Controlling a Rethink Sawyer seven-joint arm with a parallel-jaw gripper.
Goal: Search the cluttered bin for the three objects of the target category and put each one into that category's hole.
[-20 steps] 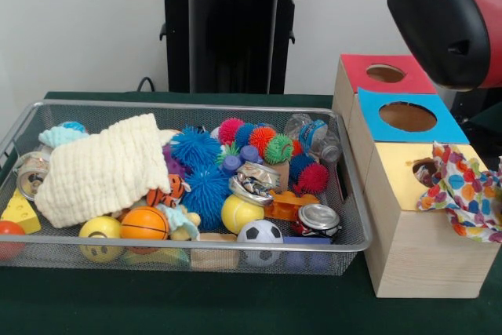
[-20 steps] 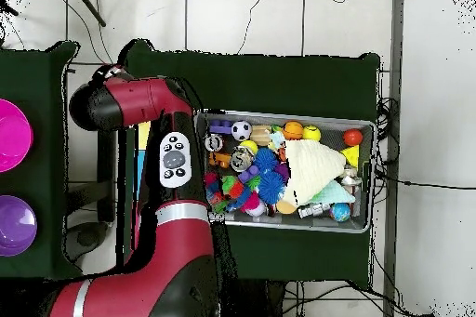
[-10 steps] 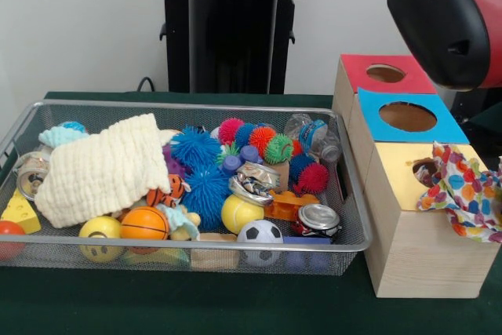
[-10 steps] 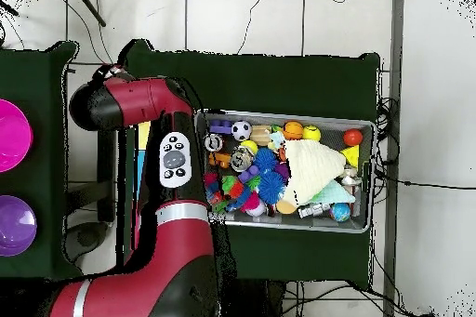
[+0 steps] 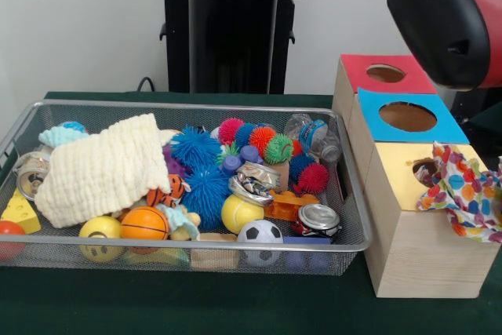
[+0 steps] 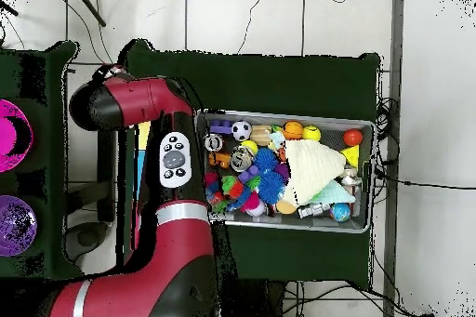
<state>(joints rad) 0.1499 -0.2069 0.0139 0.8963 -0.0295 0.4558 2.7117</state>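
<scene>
Draping the yellow box (image 5: 420,217), patterned cloth (image 5: 464,192).

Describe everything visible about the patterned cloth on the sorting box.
The cloth is white fabric printed with orange, red, blue and green spots. It lies crumpled on the yellow top of the wooden box, partly covering that hole, and hangs over the box's right edge. The red and blue tops behind it are uncovered. The arm above does not touch it.
</scene>
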